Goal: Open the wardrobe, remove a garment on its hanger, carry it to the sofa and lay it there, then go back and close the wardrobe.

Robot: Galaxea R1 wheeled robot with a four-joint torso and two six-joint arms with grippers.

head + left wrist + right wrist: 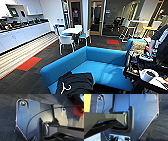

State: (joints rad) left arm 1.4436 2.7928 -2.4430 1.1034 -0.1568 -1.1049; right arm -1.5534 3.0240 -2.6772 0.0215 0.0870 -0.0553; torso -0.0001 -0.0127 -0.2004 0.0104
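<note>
Black garment [75, 83] right under the camera, draped over the near end of the blue sofa's seat, its white hanger [65, 87] lying on top of the fabric. So the shirt looks delivered (spread on the seat, not bunched at the arm). To do this step well I'd judge it should rest wholly on the sofa, hanger flat, nothing sliding toward the dark carpet. Fingers: they are released, but I cannot tell how far they sit from the garment.
</note>
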